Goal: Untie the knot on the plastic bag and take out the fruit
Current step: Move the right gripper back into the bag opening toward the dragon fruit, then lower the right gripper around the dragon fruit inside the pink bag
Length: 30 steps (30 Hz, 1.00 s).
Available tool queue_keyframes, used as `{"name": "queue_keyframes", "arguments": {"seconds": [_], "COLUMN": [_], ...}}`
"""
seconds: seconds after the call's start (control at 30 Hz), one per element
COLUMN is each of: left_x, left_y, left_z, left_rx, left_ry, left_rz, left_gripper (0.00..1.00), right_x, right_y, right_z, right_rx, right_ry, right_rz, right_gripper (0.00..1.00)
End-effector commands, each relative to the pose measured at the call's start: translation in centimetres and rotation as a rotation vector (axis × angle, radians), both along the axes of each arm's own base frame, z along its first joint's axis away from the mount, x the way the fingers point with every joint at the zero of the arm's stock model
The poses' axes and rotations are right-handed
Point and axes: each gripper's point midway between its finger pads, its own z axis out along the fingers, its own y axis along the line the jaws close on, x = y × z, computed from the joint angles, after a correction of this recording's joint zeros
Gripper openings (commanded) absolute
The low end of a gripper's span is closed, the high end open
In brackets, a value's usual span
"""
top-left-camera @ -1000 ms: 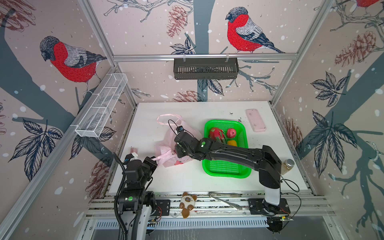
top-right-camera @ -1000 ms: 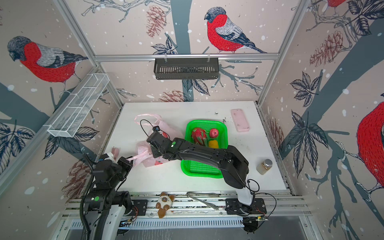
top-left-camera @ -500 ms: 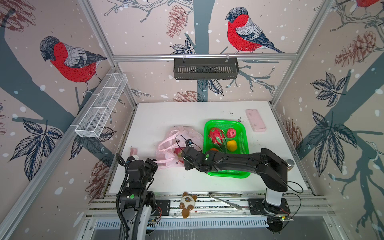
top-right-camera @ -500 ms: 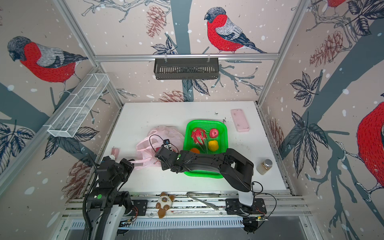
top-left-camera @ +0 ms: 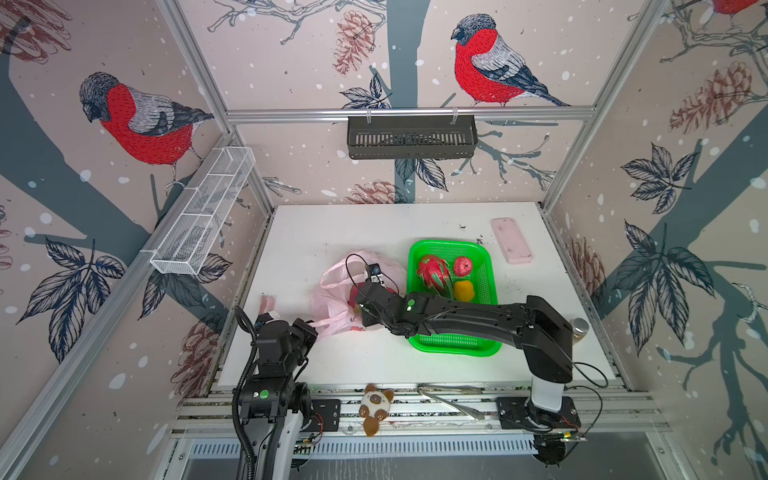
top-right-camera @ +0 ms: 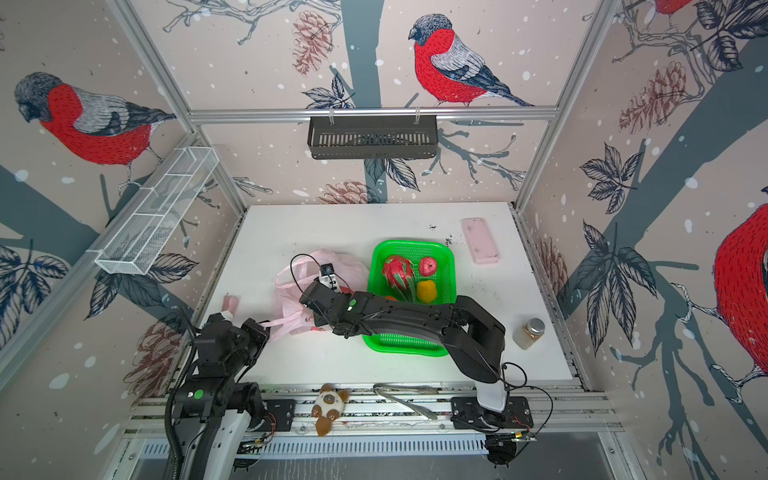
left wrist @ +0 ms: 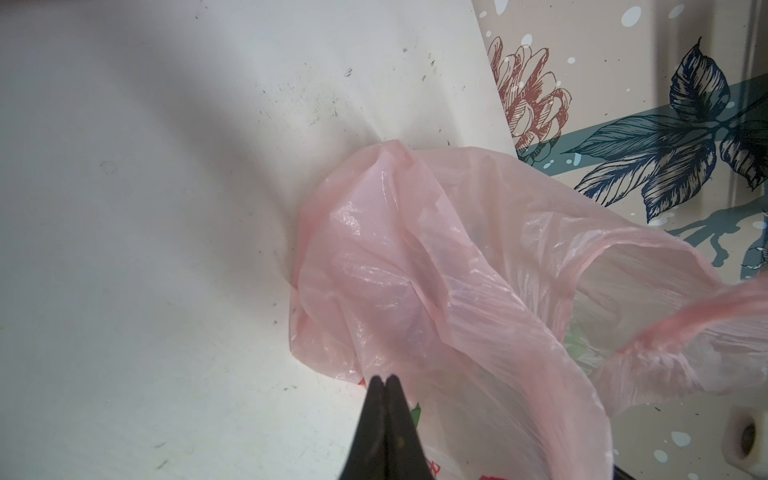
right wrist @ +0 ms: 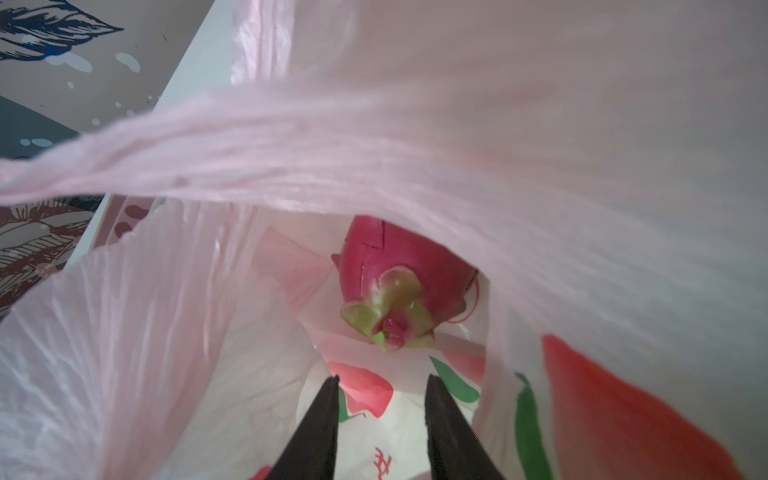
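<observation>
The pale pink plastic bag [top-left-camera: 338, 291] [top-right-camera: 291, 291] lies left of the green basket, its mouth open and one loop handle [top-left-camera: 332, 272] lying loose. The knot is not in view. My left gripper [left wrist: 384, 380] is shut on the bag's near edge [top-left-camera: 328, 324]. My right gripper [right wrist: 382, 382] is open inside the bag's mouth, with nothing between its fingers. A magenta dragon fruit [right wrist: 395, 278] lies just ahead of them. The right wrist [top-left-camera: 376, 297] hides part of the bag's inside in both top views. In the basket lie another dragon fruit [top-left-camera: 434, 272], a red fruit [top-left-camera: 462, 266] and a yellow fruit [top-left-camera: 464, 290].
The green basket [top-left-camera: 453, 345] sits mid-table under my right forearm. A flat pink slab [top-left-camera: 511, 246] lies at the back right, and a small jar [top-left-camera: 578, 328] stands at the right edge. A plush toy [top-left-camera: 376, 409] and metal tongs [top-left-camera: 453, 399] lie on the front rail.
My right gripper has moved into the bag's mouth and its jaws have widened. The bag has changed shape around it. The left gripper has kept its hold.
</observation>
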Motion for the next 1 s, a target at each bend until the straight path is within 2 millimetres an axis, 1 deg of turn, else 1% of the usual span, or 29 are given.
{"name": "queue_keyframes", "arguments": {"seconds": [0.0, 0.1, 0.2, 0.4, 0.53, 0.8, 0.97], "left_x": [-0.2, -0.2, -0.2, -0.3, -0.3, -0.3, -0.3], "left_y": [-0.3, -0.5, -0.6, -0.7, -0.8, -0.8, -0.9], "left_z": [-0.3, -0.4, -0.4, -0.6, -0.5, -0.6, -0.5], "left_rx": [-0.009, -0.011, -0.011, -0.014, -0.012, -0.012, -0.012], "left_ry": [0.012, 0.011, 0.007, 0.003, -0.002, -0.002, 0.000], "left_rz": [-0.015, -0.024, -0.030, -0.035, -0.037, -0.041, -0.045], "left_gripper": [0.00, 0.00, 0.00, 0.00, 0.00, 0.00, 0.00], "right_x": [0.6, 1.0, 1.6, 2.3, 2.9, 3.6, 4.1], "right_y": [0.3, 1.0, 1.3, 1.0, 0.7, 1.3, 1.5], "right_z": [0.1, 0.3, 0.4, 0.1, -0.3, -1.0, -2.0], "right_rx": [-0.014, -0.015, -0.023, -0.058, -0.065, -0.074, -0.088], "right_ry": [-0.014, -0.015, -0.017, -0.010, 0.002, 0.020, 0.041], "right_rz": [-0.027, -0.027, -0.035, -0.057, -0.073, -0.072, -0.071], "right_gripper": [0.38, 0.40, 0.40, 0.50, 0.60, 0.79, 0.92]}}
